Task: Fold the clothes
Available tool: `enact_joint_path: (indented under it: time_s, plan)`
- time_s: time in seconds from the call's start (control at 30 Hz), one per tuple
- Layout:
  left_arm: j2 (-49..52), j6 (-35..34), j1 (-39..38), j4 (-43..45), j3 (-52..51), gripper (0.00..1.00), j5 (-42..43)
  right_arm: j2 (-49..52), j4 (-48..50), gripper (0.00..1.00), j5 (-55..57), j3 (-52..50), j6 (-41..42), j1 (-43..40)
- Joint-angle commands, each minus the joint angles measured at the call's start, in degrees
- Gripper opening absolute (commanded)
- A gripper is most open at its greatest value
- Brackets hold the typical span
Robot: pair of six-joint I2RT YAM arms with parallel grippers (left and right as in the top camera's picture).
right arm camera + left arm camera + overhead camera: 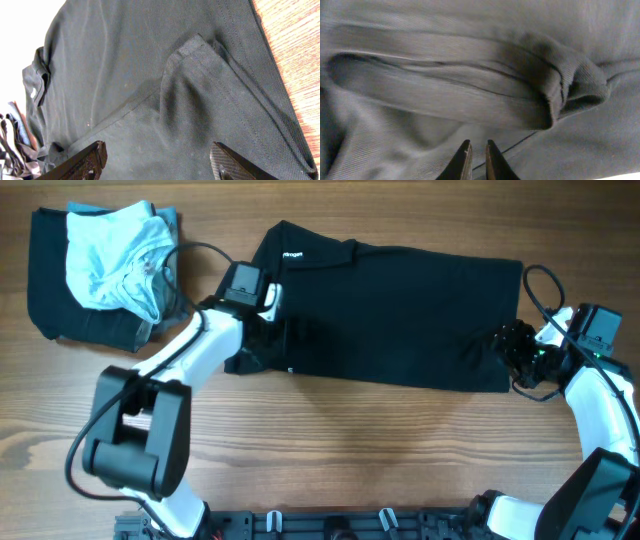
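One table (330, 440): wood-grained, it is carrying everything else in the overhead view.
Black polo shirt (400, 310): it is lying spread flat across the middle of the table, with the neck end pointing toward the left arm's side and the bottom hem toward the right arm's side.
Dark garment (50, 280): it is sitting folded in the far left corner, well apart from the shirt.
Pale blue and white garment (115, 255): it is lying crumpled on top of the dark garment.
Left arm (190, 350): white, it is reaching over the shirt's neck-end edge near the sleeve.
Right arm (600, 395): white, it is reaching in to the shirt's hem end.
Right gripper (157, 165): its jaws are standing wide apart and gripping nothing, hanging over the cloth just inside the hem.
Left gripper (476, 162): its jaws are standing almost together with only a sliver between them, right at the cloth; I cannot tell whether they are pinching any of it.
Sleeve (570, 85): it is lying doubled over on the shirt body, just ahead of the left gripper.
Ridge of cloth (185, 85): it is standing up from the shirt, ahead of the right gripper.
Collar (320, 248): it is lying along the shirt's far edge.
White neck label (293, 255): it is showing just beside the collar.
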Motion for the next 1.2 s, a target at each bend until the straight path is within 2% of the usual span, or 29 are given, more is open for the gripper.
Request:
enact_joint_path:
  time_s: [0.0, 0.57, 0.77, 0.87, 1.03, 1.17]
  plan:
    - [3.1, 4.3, -2.8, 1.1, -0.4, 0.05, 2.6, -0.7, 0.0, 0.72, -0.9, -0.2, -0.8, -0.1]
    - [4.1, 2.9, -4.0, 18.3, 0.7, 0.04, -2.8, -0.7, -0.3, 0.72, -1.0, -0.2, -0.8, -0.1]
    - [3.1, 2.7, -4.0, 17.2, 4.1, 0.09, -2.8, -0.7, -0.3, 0.72, -1.0, -0.2, -0.6, -0.1]
    - [2.0, 2.8, -3.9, 13.0, 5.9, 0.18, -3.3, -0.7, -0.3, 0.72, -1.0, -0.2, -0.7, -0.1]
    - [-2.6, 3.0, -3.8, 7.4, 8.9, 0.21, -3.4, -0.7, -0.2, 0.72, -0.9, -0.2, -0.8, -0.1]
    - [-4.3, 3.0, -3.8, 1.2, 8.9, 0.27, -3.5, -0.7, -0.3, 0.72, -0.9, -0.2, -0.9, -0.1]
